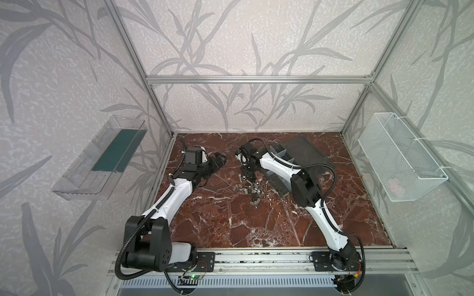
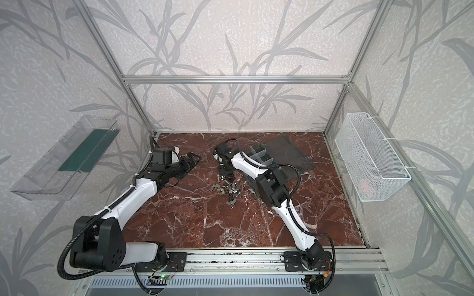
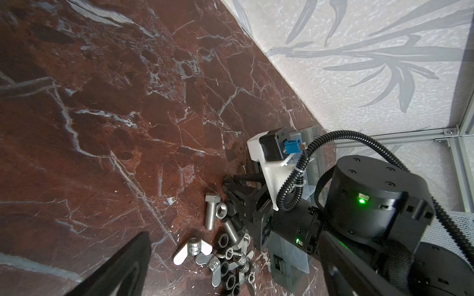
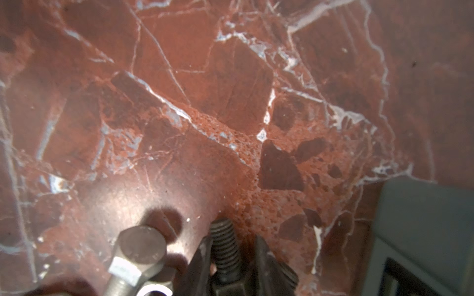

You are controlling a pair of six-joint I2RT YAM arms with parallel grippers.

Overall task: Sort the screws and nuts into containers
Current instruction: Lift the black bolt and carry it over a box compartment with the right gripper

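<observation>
A pile of silver hex and wing nuts and black nuts (image 1: 252, 189) (image 3: 225, 261) lies mid-table with screws mixed in. A silver screw (image 3: 211, 211) (image 4: 136, 258) lies at the pile's far edge. My right gripper (image 1: 252, 176) (image 4: 232, 242) points down there, its fingers shut on a dark screw (image 4: 225, 243) whose threaded shaft sticks out past the tips. The dark-grey organizer box (image 1: 282, 188) (image 4: 420, 230) sits just right of the pile, lid (image 1: 305, 151) laid open, and its containers (image 2: 259, 153) are partly hidden by the right arm. My left gripper (image 1: 218, 160) hovers open and empty, left of the pile.
A white wire-mesh basket (image 1: 400, 159) hangs on the right wall and a clear tray with a green base (image 1: 102, 159) on the left wall. Aluminium frame posts stand at the table's corners. The near half of the marble table (image 1: 243, 225) is bare.
</observation>
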